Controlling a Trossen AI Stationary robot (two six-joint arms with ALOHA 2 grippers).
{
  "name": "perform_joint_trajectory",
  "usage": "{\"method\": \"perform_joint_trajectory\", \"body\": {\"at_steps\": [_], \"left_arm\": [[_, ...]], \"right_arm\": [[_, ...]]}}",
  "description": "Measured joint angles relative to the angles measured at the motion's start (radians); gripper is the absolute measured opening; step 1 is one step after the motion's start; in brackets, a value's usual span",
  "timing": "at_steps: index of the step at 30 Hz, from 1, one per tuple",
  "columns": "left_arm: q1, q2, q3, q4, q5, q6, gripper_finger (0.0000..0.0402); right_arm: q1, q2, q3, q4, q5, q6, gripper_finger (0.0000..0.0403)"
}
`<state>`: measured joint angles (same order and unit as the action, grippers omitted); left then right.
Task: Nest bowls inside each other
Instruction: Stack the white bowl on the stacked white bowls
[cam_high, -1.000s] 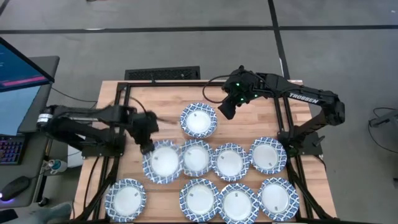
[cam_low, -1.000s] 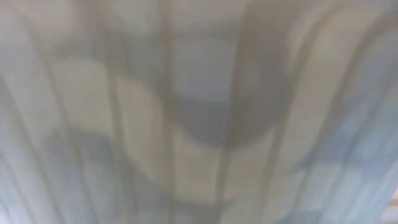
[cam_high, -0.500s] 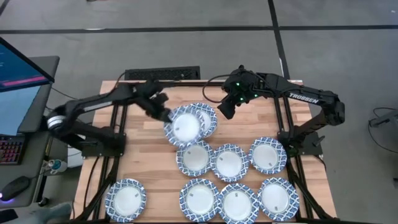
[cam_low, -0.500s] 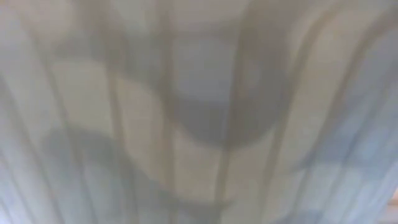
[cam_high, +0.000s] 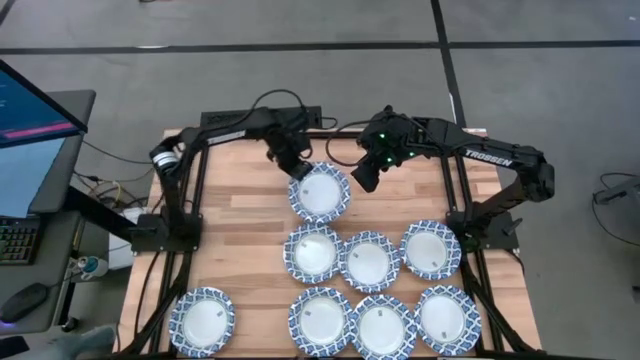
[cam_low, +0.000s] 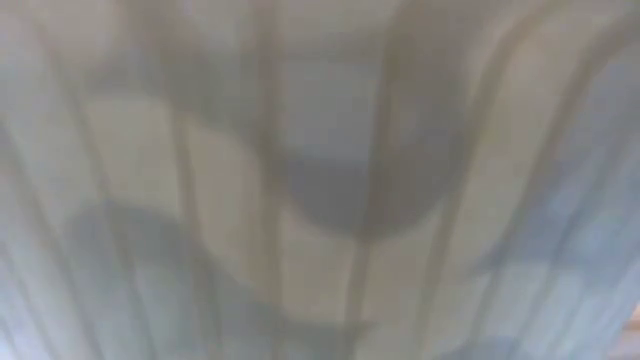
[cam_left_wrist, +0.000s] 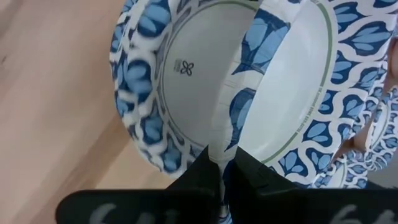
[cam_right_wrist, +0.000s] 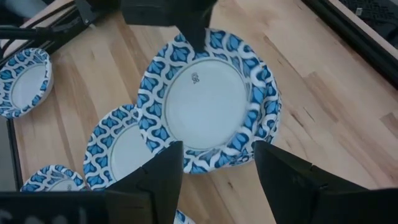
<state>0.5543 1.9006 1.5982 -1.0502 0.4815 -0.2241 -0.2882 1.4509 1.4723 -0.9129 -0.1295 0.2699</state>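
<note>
Even, soft overhead light is falling on the table (cam_high: 240, 200) in the high view, casting only faint shadows. The low view is showing nothing but a grey-blue blur. In the left wrist view, the nearest bowl (cam_left_wrist: 186, 74) is smearing slightly along its rim.

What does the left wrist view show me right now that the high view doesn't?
Only the left wrist view shows the left gripper shut on the rim of the carried bowl, held tilted over the bowl below it, plus that bowl's small dark centre mark.

Only the high view shows the whole table: seven other bowls in two rows, such as one at the front left corner, and the right gripper open beside the stack.

Both show the stack under the left gripper.
</note>
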Motion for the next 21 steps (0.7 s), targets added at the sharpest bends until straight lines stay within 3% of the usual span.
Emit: {"method": "perform_joint_trajectory", "body": {"at_steps": [12, 21], "left_arm": [[0.023, 0.133, 0.040, -0.078, 0.029, 0.077, 0.0003], [0.019, 0.110, 0.114, -0.089, -0.123, 0.111, 0.0064]], "right_arm": [[0.002, 0.000, 0.000, 0.016, 0.000, -0.005, 0.0221], [-0.001, 0.000, 0.000, 0.017, 0.000, -0.018, 0.0221]]}}
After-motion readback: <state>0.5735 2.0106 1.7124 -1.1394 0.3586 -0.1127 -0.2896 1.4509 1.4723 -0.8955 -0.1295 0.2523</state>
